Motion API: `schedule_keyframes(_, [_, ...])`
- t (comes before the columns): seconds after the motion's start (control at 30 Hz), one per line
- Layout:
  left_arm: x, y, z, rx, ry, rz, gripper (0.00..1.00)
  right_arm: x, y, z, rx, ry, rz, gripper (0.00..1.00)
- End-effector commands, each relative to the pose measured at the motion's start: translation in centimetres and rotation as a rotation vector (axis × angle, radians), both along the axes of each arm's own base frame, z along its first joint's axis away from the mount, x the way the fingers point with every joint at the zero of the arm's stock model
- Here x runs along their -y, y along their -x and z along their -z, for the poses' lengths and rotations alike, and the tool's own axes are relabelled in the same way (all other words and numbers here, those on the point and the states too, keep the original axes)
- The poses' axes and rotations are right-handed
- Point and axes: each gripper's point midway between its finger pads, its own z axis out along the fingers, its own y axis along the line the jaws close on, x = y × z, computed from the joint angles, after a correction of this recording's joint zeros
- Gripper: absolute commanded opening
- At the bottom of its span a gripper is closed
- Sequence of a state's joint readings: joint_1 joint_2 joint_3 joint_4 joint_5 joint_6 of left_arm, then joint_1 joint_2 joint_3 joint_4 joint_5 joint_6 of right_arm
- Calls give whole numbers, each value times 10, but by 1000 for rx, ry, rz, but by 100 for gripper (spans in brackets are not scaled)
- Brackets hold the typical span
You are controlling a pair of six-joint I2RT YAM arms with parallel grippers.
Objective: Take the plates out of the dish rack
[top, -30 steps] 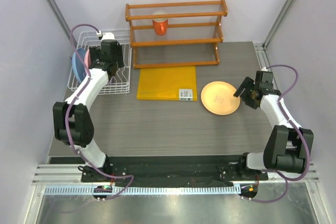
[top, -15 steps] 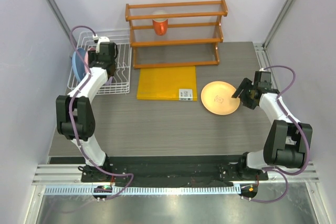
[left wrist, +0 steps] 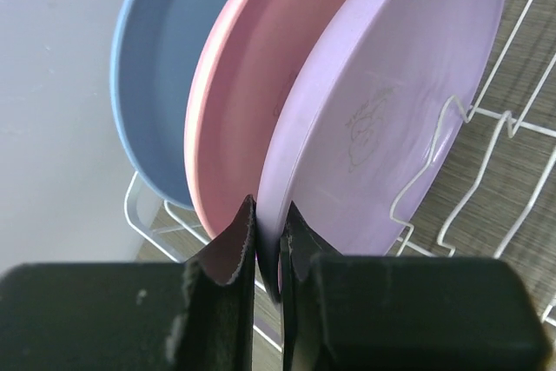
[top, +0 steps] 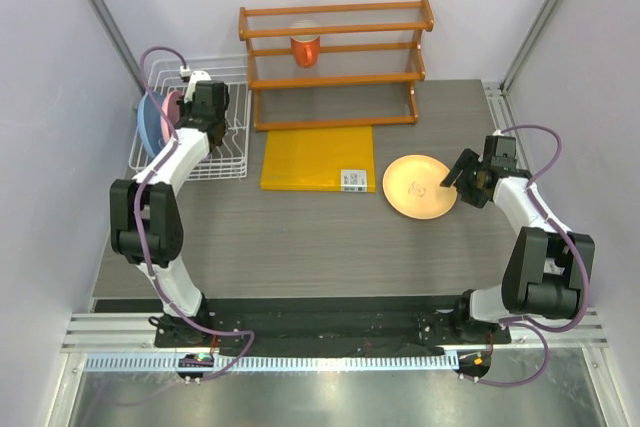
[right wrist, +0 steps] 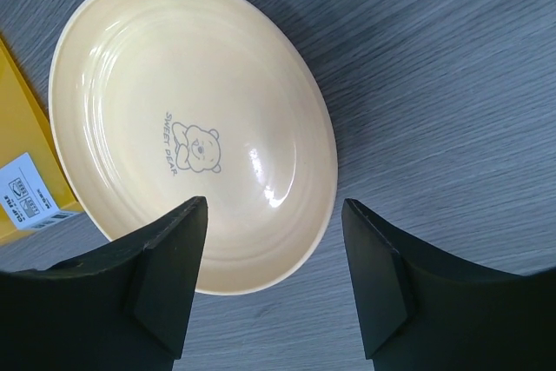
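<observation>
Three plates stand on edge in the white wire dish rack (top: 225,152) at the back left: light blue (left wrist: 161,67), pink (left wrist: 239,102) and lilac (left wrist: 391,102). My left gripper (left wrist: 268,232) is shut on the lilac plate's near rim, one finger on each face. In the top view the left gripper (top: 192,112) sits over the rack beside the pink plate. A peach-orange plate (top: 420,187) with a bear print lies flat on the table. My right gripper (right wrist: 274,206) is open just above that plate's (right wrist: 191,128) right edge, holding nothing.
An orange wooden shelf rack (top: 335,62) stands at the back with an orange cup (top: 305,49) on it. A yellow board (top: 318,157) with a white label lies between the dish rack and the peach plate.
My left gripper has closed from wide open onto the lilac plate's rim, after shifting slightly over the rack. The right gripper has stayed by the peach plate.
</observation>
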State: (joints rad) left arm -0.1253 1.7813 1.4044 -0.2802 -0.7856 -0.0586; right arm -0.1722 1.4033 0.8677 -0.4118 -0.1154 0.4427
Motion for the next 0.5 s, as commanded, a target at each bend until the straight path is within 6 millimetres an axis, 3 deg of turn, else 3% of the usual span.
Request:
schedule_keyframes(0.0, [9, -3, -60, 153, -107, -45, 0, 1, -7, -5, 33, 3, -16, 69])
schedule_keyframes(0.3, [27, 8, -87, 188, -135, -20, 0, 0, -6, -11, 50, 7, -21, 69])
schedule_keyframes(0.47, [35, 22, -115, 236, -68, 21, 0, -1, -5, -18, 65, 5, -27, 69])
